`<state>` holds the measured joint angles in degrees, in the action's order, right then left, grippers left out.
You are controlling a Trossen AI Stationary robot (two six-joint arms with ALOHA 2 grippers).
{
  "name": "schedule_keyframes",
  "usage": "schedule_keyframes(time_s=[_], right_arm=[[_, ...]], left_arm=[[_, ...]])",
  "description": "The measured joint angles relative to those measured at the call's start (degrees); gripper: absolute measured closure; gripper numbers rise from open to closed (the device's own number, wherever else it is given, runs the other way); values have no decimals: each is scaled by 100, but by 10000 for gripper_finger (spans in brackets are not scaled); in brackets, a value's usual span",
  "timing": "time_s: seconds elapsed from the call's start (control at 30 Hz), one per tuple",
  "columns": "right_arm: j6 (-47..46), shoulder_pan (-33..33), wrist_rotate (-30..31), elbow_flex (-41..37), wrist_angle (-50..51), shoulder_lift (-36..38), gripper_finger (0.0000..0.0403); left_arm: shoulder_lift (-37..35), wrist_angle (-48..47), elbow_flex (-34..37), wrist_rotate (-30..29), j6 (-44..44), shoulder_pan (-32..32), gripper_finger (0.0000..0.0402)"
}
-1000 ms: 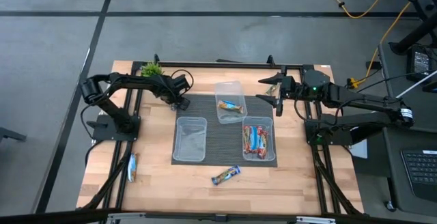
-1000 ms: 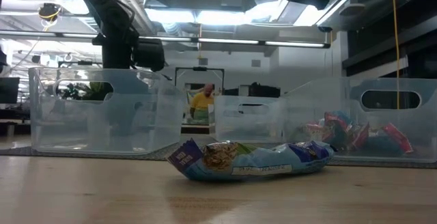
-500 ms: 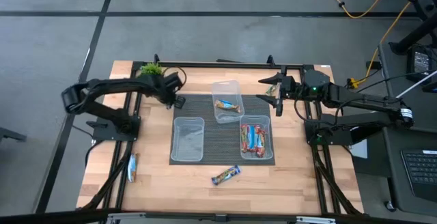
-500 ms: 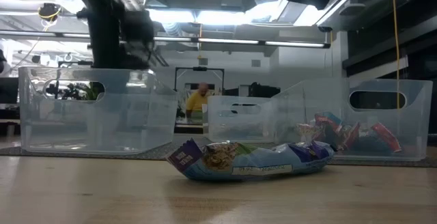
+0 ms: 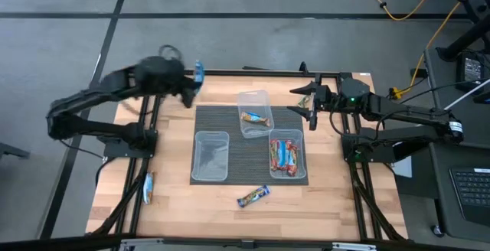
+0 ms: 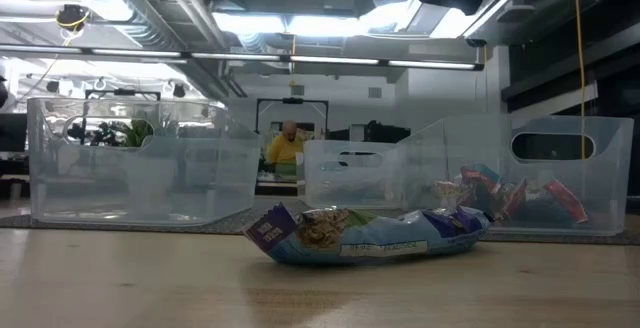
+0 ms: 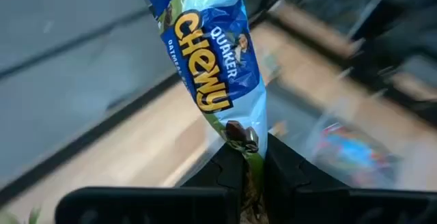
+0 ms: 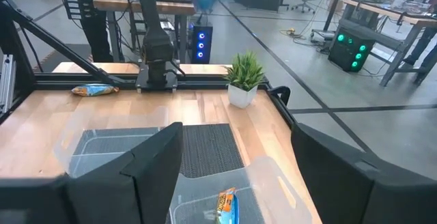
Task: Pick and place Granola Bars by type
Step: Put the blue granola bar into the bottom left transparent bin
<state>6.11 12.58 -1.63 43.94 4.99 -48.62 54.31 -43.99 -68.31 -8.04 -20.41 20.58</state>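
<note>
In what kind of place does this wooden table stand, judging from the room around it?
Probably a robotics lab or workshop in an open office. Beyond the light wooden table stand workbenches with a green-lit computer case, a seated person shows under bright ceiling strip lights, and a yellow cable crosses the grey floor.

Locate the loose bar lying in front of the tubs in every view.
High view: the front bar lies on bare wood near the table's front edge, about centre.
Low view: the front bar fills the middle foreground.
Left wrist view: not in it; the left tool grips a blue bar.
Right wrist view: not in it.
Shared landmark: the tub of red bars, behind it to the right in the high and low views.
</note>
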Motion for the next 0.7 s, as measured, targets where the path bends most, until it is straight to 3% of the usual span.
schedule_keyframes(time_s=[0.17,0.33,0.47,0.7], right_arm=[[-32,0,3,0,47,0,128],[-287,0,102,0,53,0,128],[-317,0,109,0,53,0,128],[-466,0,109,0,53,0,128]], left_arm=[[-957,-125,-206,-42,-200,-662,381],[-1540,39,-206,-509,-299,-1232,381],[-1595,507,-206,-509,-123,-1488,381],[-1112,1536,-205,322,-165,-1943,382]])
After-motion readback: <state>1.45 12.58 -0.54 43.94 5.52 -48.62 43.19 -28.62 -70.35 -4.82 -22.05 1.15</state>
